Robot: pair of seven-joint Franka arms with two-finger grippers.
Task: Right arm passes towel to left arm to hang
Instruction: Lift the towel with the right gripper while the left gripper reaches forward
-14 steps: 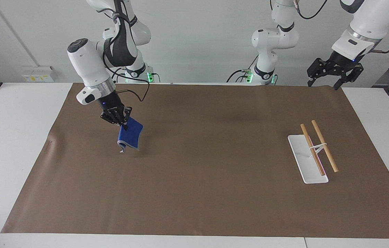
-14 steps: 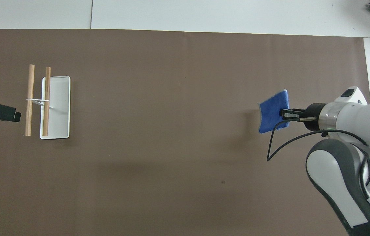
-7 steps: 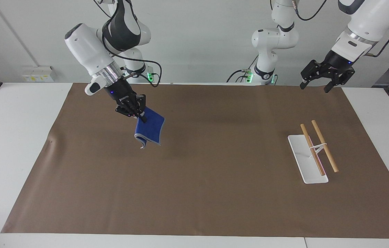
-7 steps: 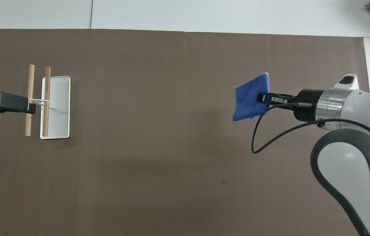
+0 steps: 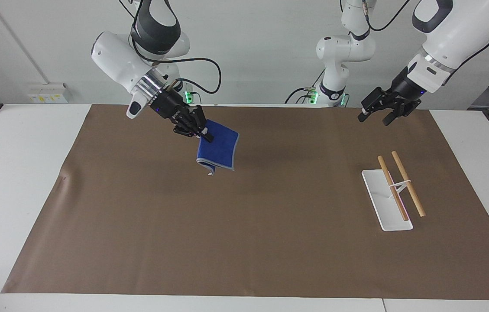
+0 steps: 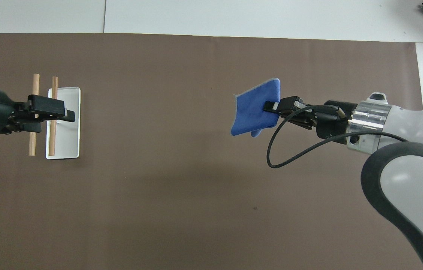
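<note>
My right gripper is shut on one edge of the blue towel, which hangs folded in the air over the brown mat, toward the right arm's end. The left gripper hovers open and holds nothing, raised over the mat at the left arm's end. In the overhead view it covers part of the rack. The rack has a white base and two wooden bars.
A brown mat covers most of the white table. A black cable loops down from the right wrist. The left arm's white base stands by the table's edge.
The right arm has lifted the towel and carried it toward the middle of the table. The left gripper has moved inward over the rack. Both grips are unchanged.
</note>
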